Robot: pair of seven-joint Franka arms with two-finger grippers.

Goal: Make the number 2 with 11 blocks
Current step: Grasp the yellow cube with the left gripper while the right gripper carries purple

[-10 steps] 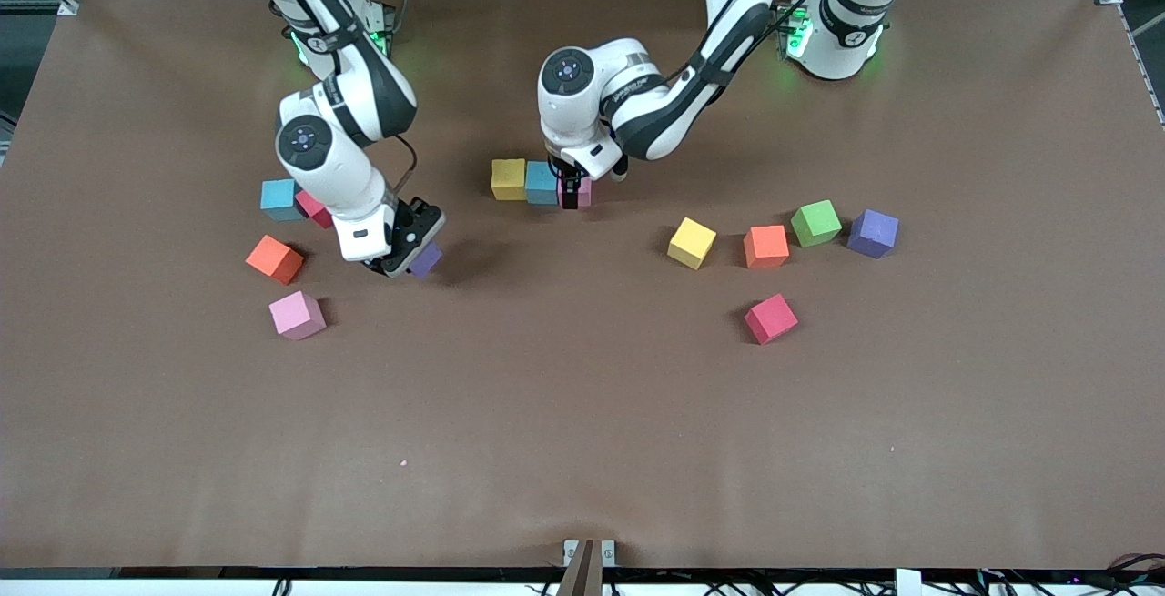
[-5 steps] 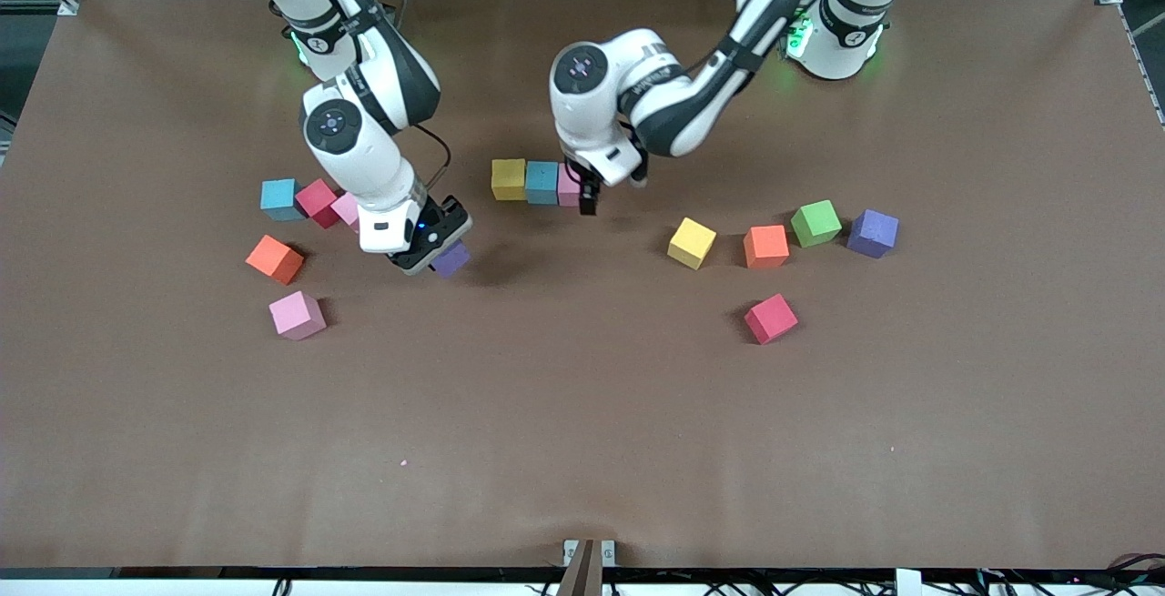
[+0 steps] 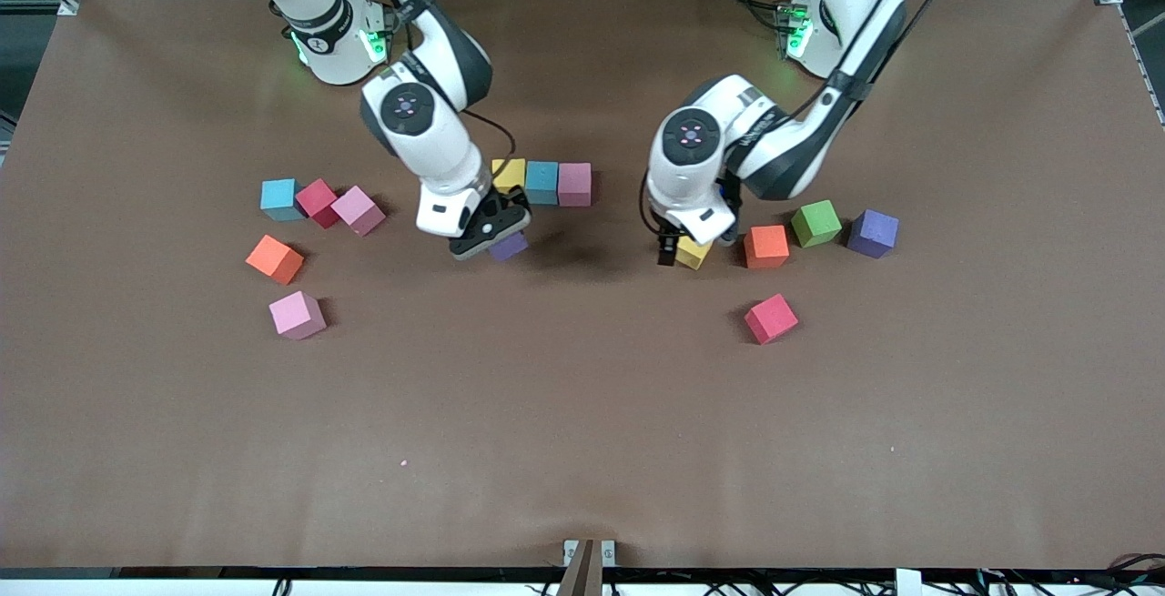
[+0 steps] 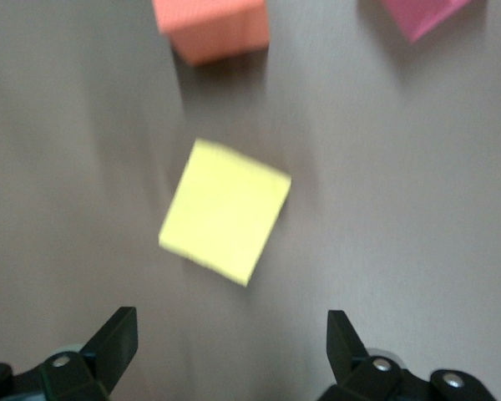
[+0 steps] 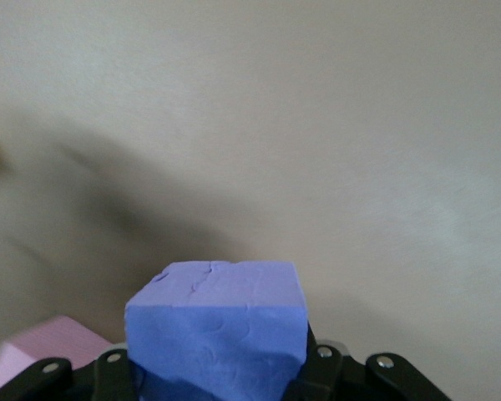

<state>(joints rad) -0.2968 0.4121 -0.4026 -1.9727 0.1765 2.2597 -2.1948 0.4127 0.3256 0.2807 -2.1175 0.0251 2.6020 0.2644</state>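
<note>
Three blocks lie in a touching row mid-table: yellow (image 3: 508, 174), blue (image 3: 541, 182), pink (image 3: 574, 184). My right gripper (image 3: 491, 234) is shut on a purple block (image 3: 508, 247) and holds it over the table beside the row's yellow end. In the right wrist view that purple block (image 5: 217, 322) fills the space between the jaws. My left gripper (image 3: 678, 253) hangs open over a loose yellow block (image 3: 697, 256). In the left wrist view this yellow block (image 4: 225, 210) lies ahead of the spread fingertips (image 4: 123, 324), not between them.
Toward the right arm's end lie loose blocks: blue (image 3: 278, 198), red (image 3: 317, 202), pink (image 3: 358, 210), orange (image 3: 274, 259), pink (image 3: 297, 315). Toward the left arm's end lie orange (image 3: 766, 246), green (image 3: 815, 222), purple (image 3: 873, 232) and red (image 3: 771, 318) blocks.
My right gripper has carried the purple block from the loose cluster toward the row. My left gripper has left the row's pink block and moved over to the loose yellow block.
</note>
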